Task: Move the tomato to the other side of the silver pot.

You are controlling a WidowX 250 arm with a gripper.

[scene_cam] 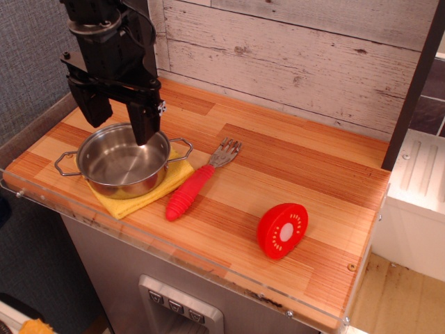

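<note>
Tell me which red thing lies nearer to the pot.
The fork: its red handle lies right beside the pot. The tomato sits far off to the right.

Wood counter w/ yellow cloth, red-handled fork, tomato.

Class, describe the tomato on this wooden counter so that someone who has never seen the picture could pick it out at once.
Start at the wooden counter and find the silver pot on a yellow cloth at its left end. Move right past the red-handled fork to the front right area. There the tomato stands alone: round, bright red, its flat face showing a pale centre ringed with light dots.
</note>
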